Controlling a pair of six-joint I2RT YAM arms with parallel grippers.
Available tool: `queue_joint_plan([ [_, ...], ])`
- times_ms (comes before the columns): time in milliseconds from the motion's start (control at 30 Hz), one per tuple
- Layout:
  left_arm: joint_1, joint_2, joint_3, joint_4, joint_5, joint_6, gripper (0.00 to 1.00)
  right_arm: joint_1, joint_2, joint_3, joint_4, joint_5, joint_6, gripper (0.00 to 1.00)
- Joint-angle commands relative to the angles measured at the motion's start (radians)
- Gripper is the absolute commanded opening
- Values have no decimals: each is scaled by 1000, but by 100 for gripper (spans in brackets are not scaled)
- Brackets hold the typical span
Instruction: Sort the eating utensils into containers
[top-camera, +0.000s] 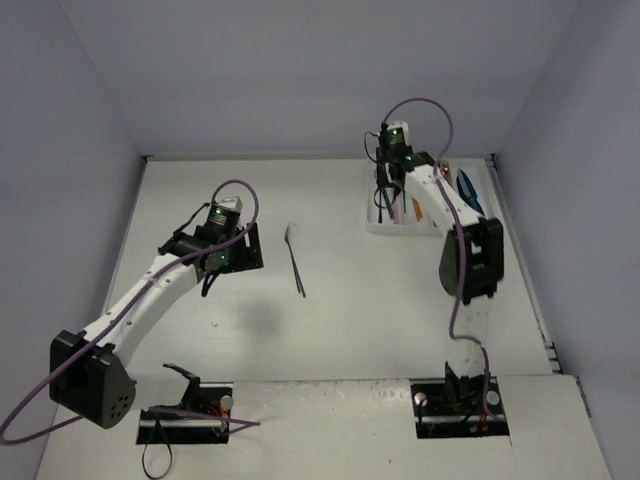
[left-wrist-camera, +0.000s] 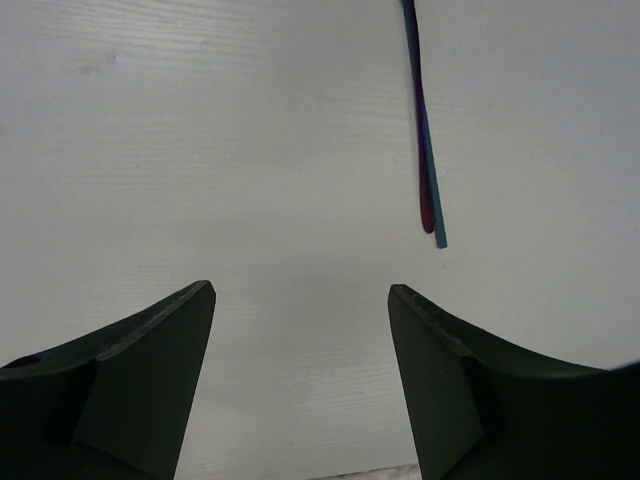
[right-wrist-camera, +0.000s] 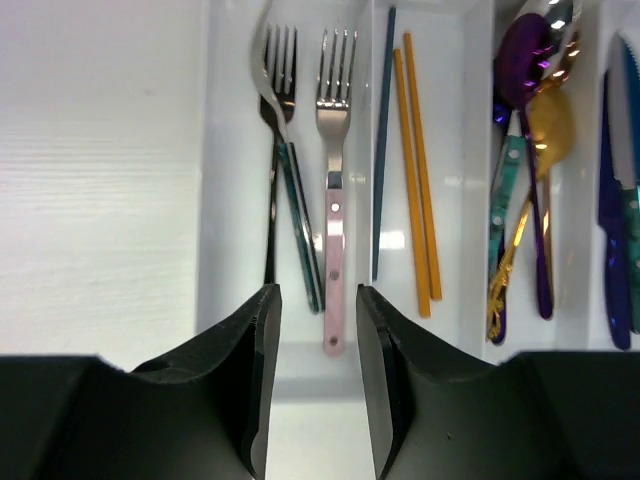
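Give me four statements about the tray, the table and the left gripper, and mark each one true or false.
1. The forks lie together in one end compartment of the tray. True.
2. The left gripper holds a spoon. False: it is open and empty above the bare table.
3. Two slim utensils lie on the table outside the tray. True.
4. The orange sticks share a compartment with the spoons. False: they lie beside a blue stick, one compartment over.

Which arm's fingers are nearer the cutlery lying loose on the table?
Left. The left fingers hover open just short of the loose cutlery, its handle ends ahead; the right fingers are away over the tray.
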Motion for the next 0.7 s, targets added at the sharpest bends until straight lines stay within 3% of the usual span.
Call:
queue_joint_plan([
  [0,-17,160,118,177,7,-62,67,44,-303,-203,17,-1,46,34],
  [367,-44,611,509,209,-131,-22,61,184,-541,-578,51,-6,141,33],
  [667,-90,866,721,129,-222,120,51,202,-619,-718,101,-49,189,33],
])
